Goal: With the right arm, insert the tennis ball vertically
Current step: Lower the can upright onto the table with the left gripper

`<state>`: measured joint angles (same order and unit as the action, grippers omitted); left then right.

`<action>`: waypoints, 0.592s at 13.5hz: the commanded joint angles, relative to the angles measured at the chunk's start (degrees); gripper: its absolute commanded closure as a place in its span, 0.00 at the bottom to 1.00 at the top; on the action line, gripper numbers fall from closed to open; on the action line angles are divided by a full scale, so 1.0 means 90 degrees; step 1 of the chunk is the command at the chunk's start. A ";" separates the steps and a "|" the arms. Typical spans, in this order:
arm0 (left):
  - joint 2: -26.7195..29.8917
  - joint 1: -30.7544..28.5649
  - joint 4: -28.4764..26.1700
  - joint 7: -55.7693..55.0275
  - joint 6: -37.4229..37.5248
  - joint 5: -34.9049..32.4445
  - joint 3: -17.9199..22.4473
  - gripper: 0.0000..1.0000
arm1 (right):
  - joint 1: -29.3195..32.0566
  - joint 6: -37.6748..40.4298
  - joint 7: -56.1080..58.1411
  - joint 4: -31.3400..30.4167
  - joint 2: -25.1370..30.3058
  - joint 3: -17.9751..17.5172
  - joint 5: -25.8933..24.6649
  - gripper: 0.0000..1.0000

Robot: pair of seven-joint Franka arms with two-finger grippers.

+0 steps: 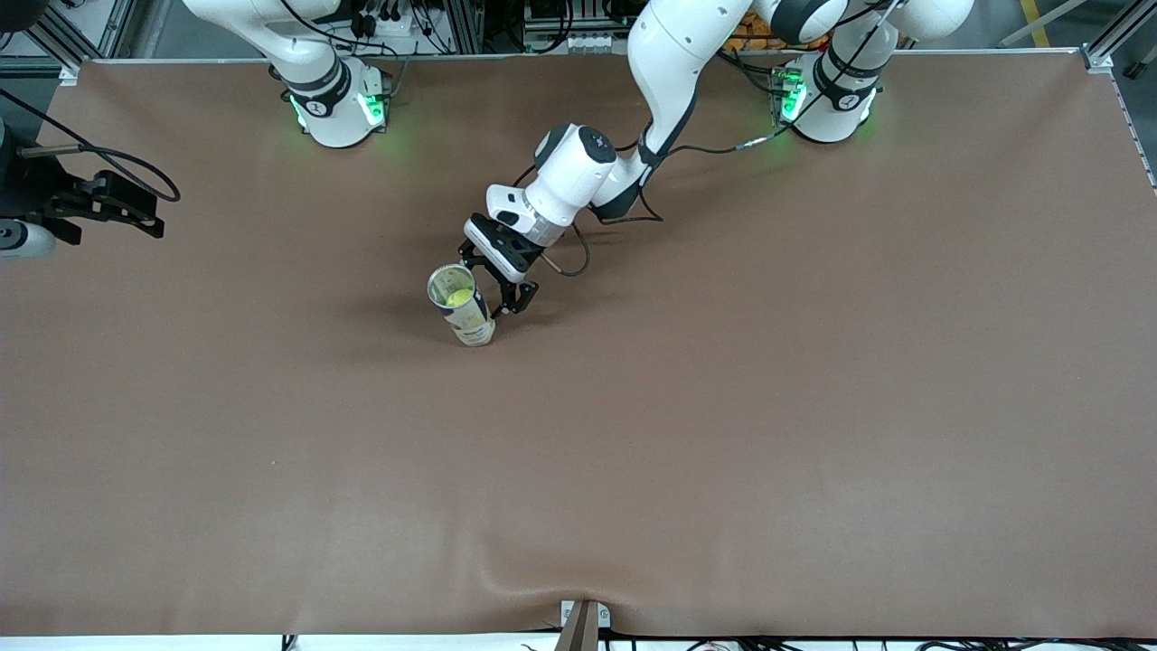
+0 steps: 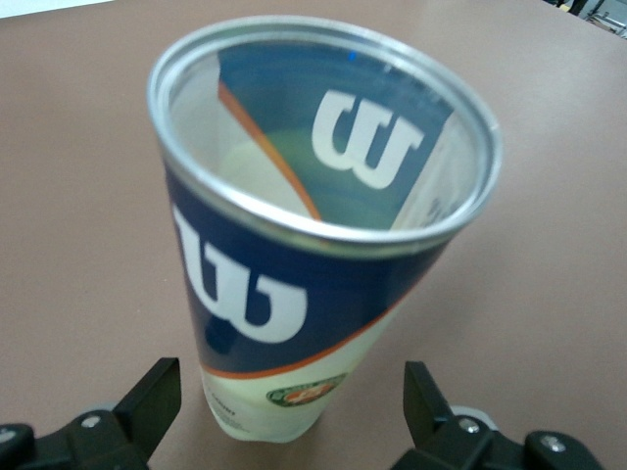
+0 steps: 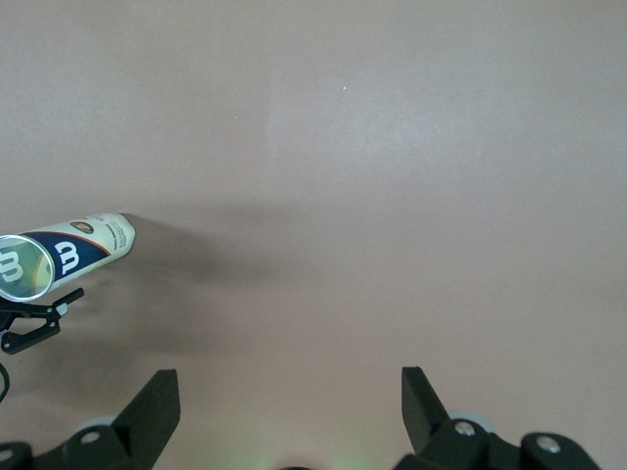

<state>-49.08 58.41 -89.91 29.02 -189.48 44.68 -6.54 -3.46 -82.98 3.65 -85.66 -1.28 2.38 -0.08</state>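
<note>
Standing upright, the tennis ball can [image 1: 463,306] holds the tennis ball [image 1: 458,297] inside. Just beside the can, the left gripper [image 1: 508,298] straddles its base with fingers spread, gripping nothing. At the right arm's end, well apart from the can, the right gripper [image 1: 136,217] waits, fingers spread. A careless withdrawal could topple the can

The tennis ball can [image 2: 294,294] carries a large white "W" logo on the dark blue band of its outer wall. The same white mark shows mirrored through the clear wall inside its open mouth. A small round emblem near its base is too small to read.
</note>
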 commanded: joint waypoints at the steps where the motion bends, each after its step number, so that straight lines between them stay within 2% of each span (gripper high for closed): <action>1: 0.0462 0.0004 -0.0459 0.0028 0.0204 0.0182 0.0033 0.00 | 0.0081 -0.0057 -0.0044 -0.0169 0.0162 -0.0098 -0.0070 0.00; 8: 0.0862 -0.0084 -0.0800 0.0028 0.0633 0.0182 0.0091 0.00 | 0.0052 -0.0536 -0.0053 -0.0179 0.0133 -0.0098 -0.0128 0.00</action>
<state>-45.06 58.05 -93.64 28.96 -186.38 44.69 -6.24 -3.46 -86.88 3.65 -85.89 -1.28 2.20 -0.37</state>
